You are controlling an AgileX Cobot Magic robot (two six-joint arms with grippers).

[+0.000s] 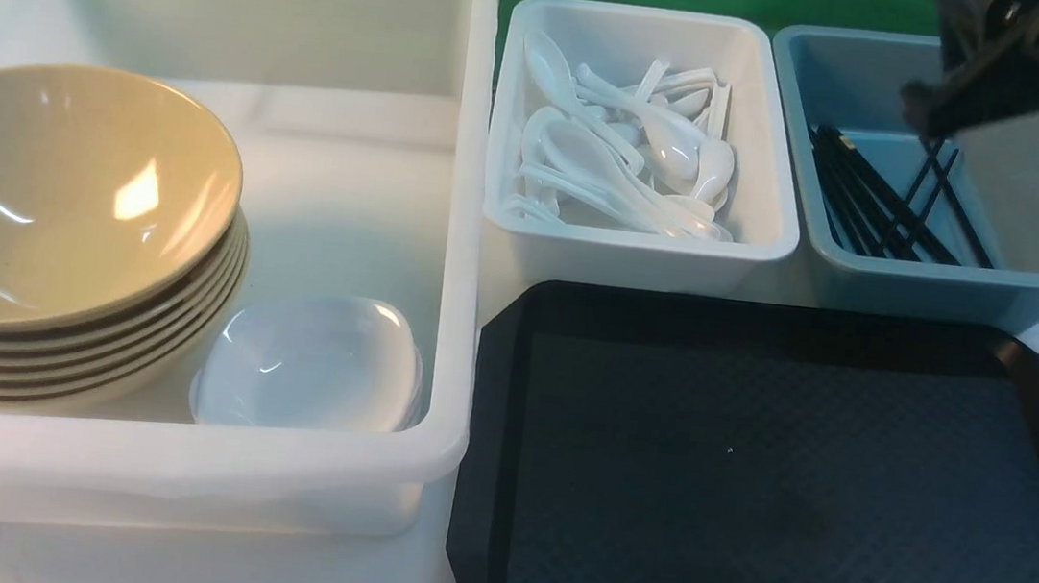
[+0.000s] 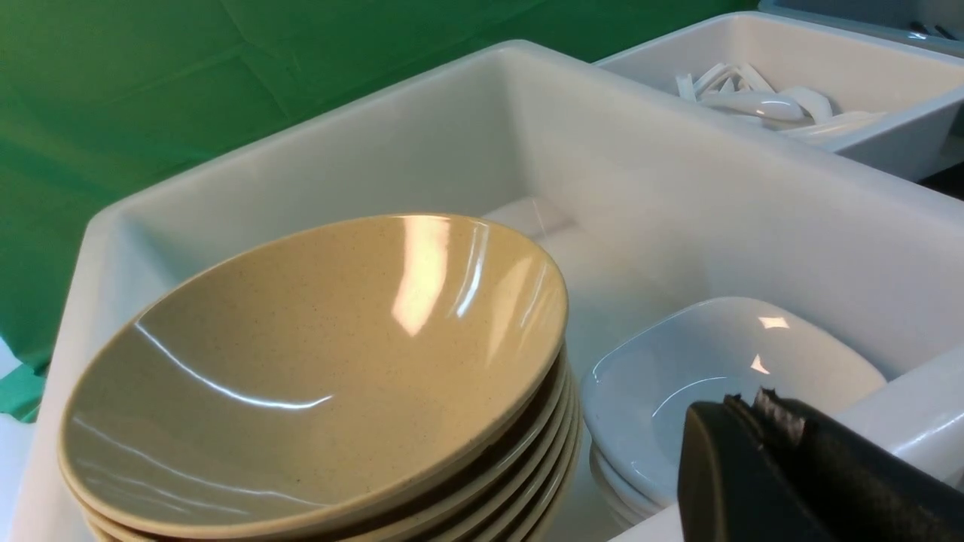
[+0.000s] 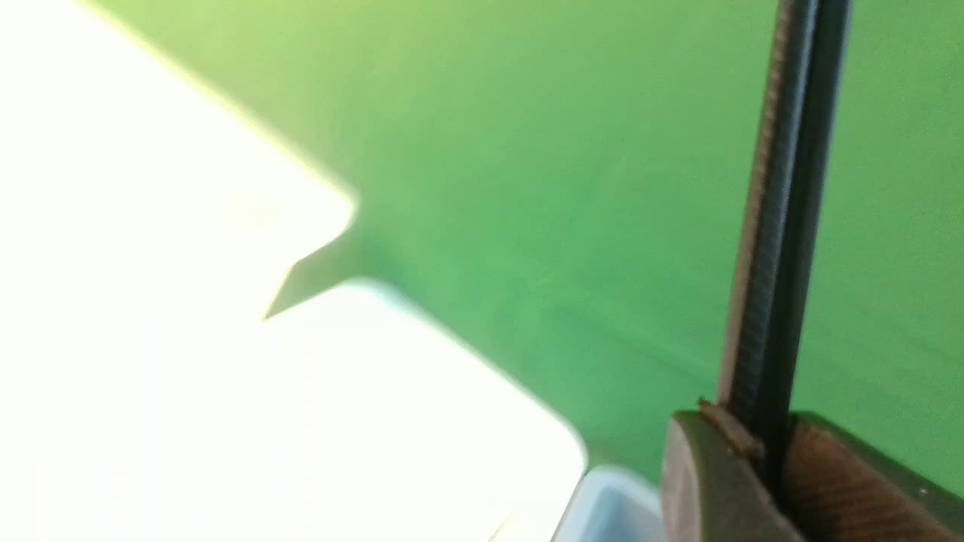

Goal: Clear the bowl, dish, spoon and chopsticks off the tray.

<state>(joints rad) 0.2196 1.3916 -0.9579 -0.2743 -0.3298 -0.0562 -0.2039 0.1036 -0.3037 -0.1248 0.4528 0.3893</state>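
against the green backdrop [image 3: 527, 188], the right hand [image 3: 764, 452] pinches the chopsticks [image 3: 783, 211], their long axis jutting out past its fingertips.

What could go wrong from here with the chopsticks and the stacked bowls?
The right tool holds the chopsticks above the grey-blue bin; on release they might catch on its wall or cross the sticks already inside.

The top bowl sits tilted on its stack, so a bump from the nearby left tool could perhaps make it slide.
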